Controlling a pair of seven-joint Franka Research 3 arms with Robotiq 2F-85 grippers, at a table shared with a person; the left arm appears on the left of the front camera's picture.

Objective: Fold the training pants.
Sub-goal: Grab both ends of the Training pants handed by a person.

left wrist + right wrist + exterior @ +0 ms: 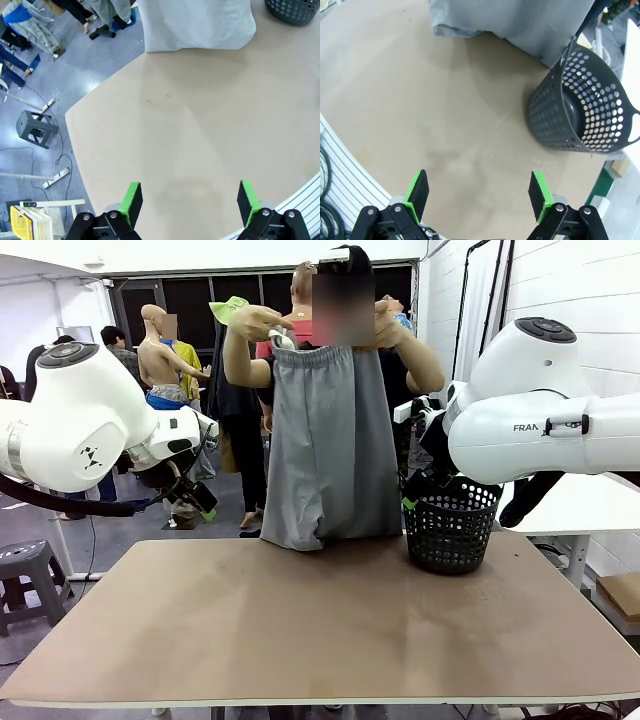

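The training pants [330, 440] are held up by a person at the far side of the table [320, 640]. The gathered waistband [320, 353] is gripped at its two ends, one hand [255, 325] at each corner, at about shoulder height. The garment is hung straight down from there, so its long axis is upright: waistband at the top, leg end at the bottom. Its broad grey face is turned toward the robot's side. The lower end is brought down to the table's far edge, where the cloth is seen from both wrist cameras resting on the brown surface.

A black mesh basket [450, 530] is placed on the table just beside the pants, on the robot's right, with the hanging cloth near its rim.

The left gripper [203, 508] is held in the air off the far left corner of the table, well apart from the pants and lower than the waistband. Its green pads are seen spread wide, with bare table between them and nothing gripped. The right gripper [479, 192] is likewise spread wide and empty above the table. The basket is seen ahead of it to one side and the pants beyond. Neither gripper is in contact with the cloth.
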